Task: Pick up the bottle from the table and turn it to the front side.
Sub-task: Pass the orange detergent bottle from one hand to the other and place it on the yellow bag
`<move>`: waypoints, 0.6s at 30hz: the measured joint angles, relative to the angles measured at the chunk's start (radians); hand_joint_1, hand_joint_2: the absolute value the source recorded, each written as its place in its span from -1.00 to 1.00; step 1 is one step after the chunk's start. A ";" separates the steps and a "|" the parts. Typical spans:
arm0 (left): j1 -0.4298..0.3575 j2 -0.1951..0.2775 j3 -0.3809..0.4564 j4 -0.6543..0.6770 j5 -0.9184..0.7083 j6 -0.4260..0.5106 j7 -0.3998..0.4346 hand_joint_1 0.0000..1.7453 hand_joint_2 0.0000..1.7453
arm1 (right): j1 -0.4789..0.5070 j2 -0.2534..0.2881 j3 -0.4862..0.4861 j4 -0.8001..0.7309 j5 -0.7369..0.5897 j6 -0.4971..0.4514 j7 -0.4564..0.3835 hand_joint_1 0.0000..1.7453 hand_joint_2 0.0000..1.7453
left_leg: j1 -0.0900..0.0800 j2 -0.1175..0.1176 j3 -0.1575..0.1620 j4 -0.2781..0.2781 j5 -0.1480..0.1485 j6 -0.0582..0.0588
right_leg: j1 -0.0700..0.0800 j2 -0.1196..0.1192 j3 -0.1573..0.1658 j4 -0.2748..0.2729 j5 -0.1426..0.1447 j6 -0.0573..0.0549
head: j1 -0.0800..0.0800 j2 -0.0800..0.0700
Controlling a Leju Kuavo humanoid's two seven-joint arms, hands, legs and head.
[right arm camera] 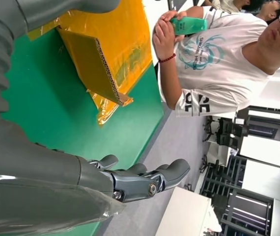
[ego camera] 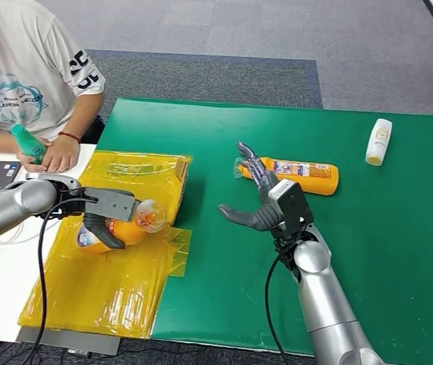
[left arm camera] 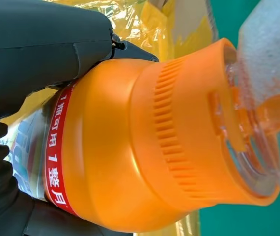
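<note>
The left hand (ego camera: pixel 100 220) grips an orange bottle (ego camera: pixel 119 228) over the yellow plastic sheet (ego camera: pixel 105 285) at the green mat's (ego camera: pixel 374 243) left edge, clear cap pointing right. The right hand (ego camera: pixel 257 201) hovers mid-mat, fingers spread wide, holding nothing, just beside a second orange bottle (ego camera: pixel 297 176). A white bottle (ego camera: pixel 378 141) lies near the far right corner.

Bare green mat (ego camera: pixel 386 251) lies right and near. An orange bottle (ego camera: pixel 300 176) and white bottle (ego camera: pixel 378 141) block the far side.
</note>
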 joint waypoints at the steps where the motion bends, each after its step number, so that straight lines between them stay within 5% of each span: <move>1: 0.005 -0.004 0.001 0.004 -0.015 0.004 0.000 1.00 1.00 | 0.000 0.000 0.000 0.000 0.001 0.000 0.000 -1.00 1.00 | 0.000 0.000 0.000 0.000 0.000 0.000 | 0.000 0.000 0.000 0.000 0.000 0.000 | 0.000 0.000; 18: 0.054 -0.043 0.041 0.021 -0.198 0.071 0.003 1.00 1.00 | 0.012 0.000 -0.002 -0.032 0.030 -0.010 0.006 -1.00 1.00 | 0.000 0.000 0.001 0.000 0.001 -0.001 | 0.000 0.000 0.001 0.000 0.001 -0.001 | 0.000 0.000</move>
